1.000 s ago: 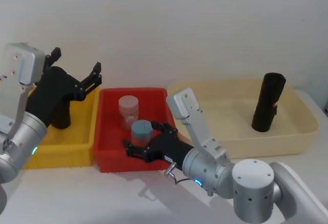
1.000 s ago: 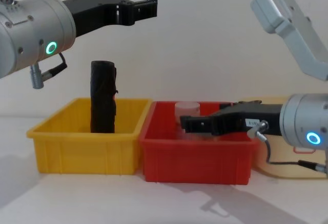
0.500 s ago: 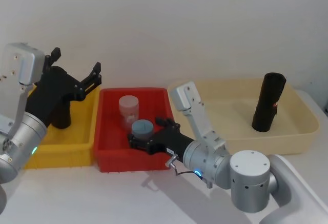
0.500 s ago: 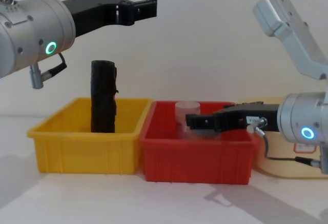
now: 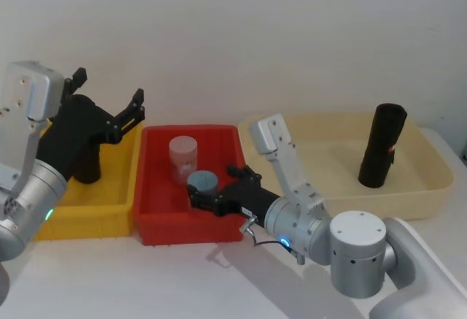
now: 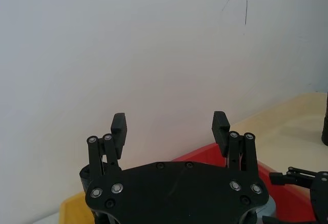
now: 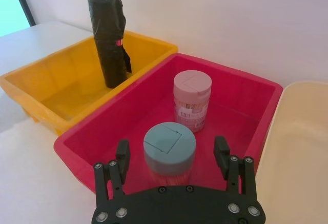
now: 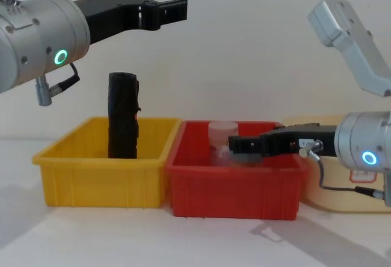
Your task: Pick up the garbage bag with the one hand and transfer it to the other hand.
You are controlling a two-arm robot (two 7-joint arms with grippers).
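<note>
Presently: garbage bag upright in cream tray, well apart from both pincers. Left pincer spread wide, empty, high above yellow bin holding wrinkled roll. Right pincer released, flanking blue-lidded jar in red bin; pink-lidded jar behind.

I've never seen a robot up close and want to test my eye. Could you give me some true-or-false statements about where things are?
1. The garbage bag stands in the cream tray. True.
2. The left gripper holds a black roll. False: it is open and empty, raised above the yellow bin.
3. Two jars sit in the red bin. True.
4. The right gripper is shut. False: it is open, at the red bin by the blue-lidded jar.
</note>
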